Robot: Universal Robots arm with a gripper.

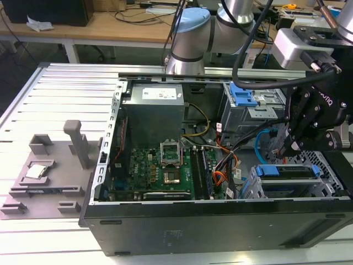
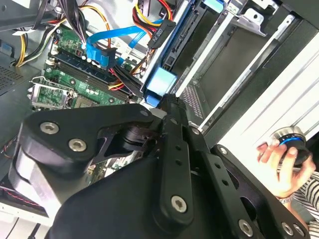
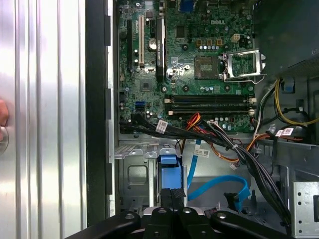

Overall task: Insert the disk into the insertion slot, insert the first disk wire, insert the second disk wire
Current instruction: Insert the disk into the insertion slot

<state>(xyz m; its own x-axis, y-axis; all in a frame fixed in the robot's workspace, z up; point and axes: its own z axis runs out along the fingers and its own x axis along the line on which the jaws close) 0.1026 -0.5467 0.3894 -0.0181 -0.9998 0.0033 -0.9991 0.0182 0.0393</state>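
The disk (image 1: 287,170), in its blue caddy, sits inside the silver insertion slot (image 1: 252,189) at the case's front corner on the exterior view's right. My gripper (image 1: 287,150) hangs just above it. In the first wrist view the black fingers (image 3: 165,198) stand side by side with no gap, shut, their tips at the caddy's blue end (image 3: 168,172). The second wrist view shows the same blue end (image 2: 160,81) at the fingertip (image 2: 169,99). The second disk wire (image 3: 219,185), light blue, loops loose beside the slot. The first disk wire (image 3: 222,152), orange-red, lies among the black cables.
The green motherboard (image 1: 160,171) and the power supply (image 1: 154,107) fill the open case. A grey bay with a blue latch (image 1: 242,99) stands behind the slot. A grey fixture (image 1: 49,165) lies on the ribbed table. A person's hand (image 2: 279,162) holds a round knob.
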